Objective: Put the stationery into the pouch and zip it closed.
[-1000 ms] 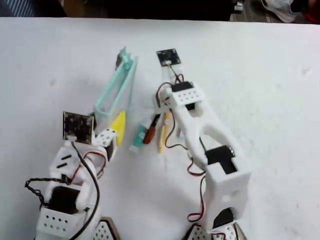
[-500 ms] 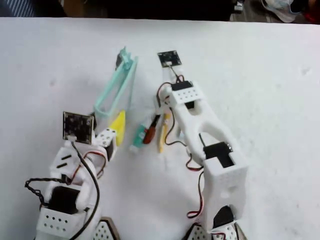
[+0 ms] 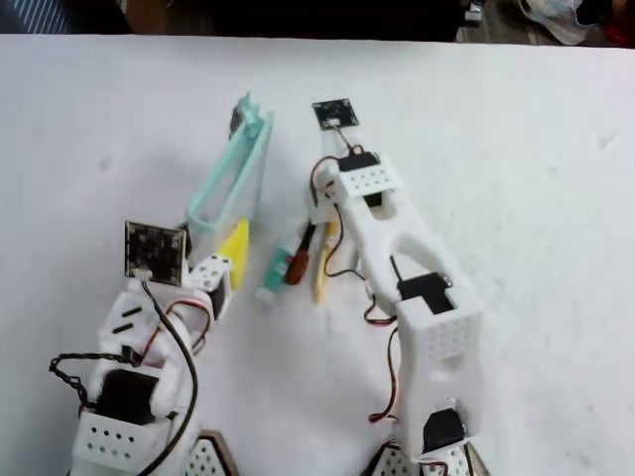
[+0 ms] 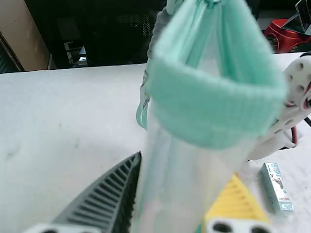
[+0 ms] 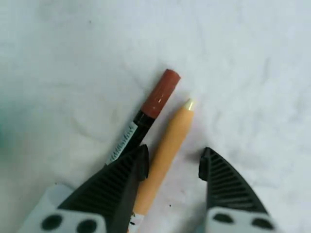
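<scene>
Since a second earlier, the right arm (image 3: 397, 248) had leaned further out over the table, its boxy elbow section sliding away from its base. The left arm (image 3: 149, 327) and everything on the white table (image 3: 526, 178) had kept their places.

One clear plastic pouch with mint-green fabric trim (image 3: 233, 174) stood on its long edge. Its long axis ran from the left gripper (image 4: 187, 167) out towards the table's far side, leaning slightly right in the high view. That gripper was clamped on the pouch's near end, with a grey finger (image 4: 109, 199) on one face and a yellow finger on the other.

Three pieces of stationery lay just beside the pouch, between the two arms: one small mint-green block (image 3: 273, 273), one black pen with a brown cap (image 5: 146, 114) and one orange-yellow pen (image 5: 167, 141). The two pens lay side by side, nearly parallel, with their long axes running near to far. The brown cap pointed towards the arms' bases.

The right gripper (image 5: 175, 153) stood wide, its jaws one on each side of the orange-yellow pen. The brown-capped pen lay just outside one black finger.
</scene>
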Controlling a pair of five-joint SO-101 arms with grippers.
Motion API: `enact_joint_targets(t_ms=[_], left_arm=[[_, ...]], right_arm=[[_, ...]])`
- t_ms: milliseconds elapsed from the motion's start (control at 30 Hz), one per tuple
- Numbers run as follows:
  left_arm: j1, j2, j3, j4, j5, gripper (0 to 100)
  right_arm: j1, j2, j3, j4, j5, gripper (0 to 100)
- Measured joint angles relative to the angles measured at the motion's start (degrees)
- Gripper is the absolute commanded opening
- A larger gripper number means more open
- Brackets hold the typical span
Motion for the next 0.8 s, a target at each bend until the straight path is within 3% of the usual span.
enact_joint_targets(t_ms=[133, 800], left_arm=[[0.0, 0.0, 0.0, 0.0, 0.0, 20], [0.0, 0.0, 0.0, 0.0, 0.0, 20]], right_arm=[[0.4, 0.0, -0.3, 0.0, 0.0, 2.0], [2.3, 0.3, -0.4, 0.2, 0.0, 1.7]])
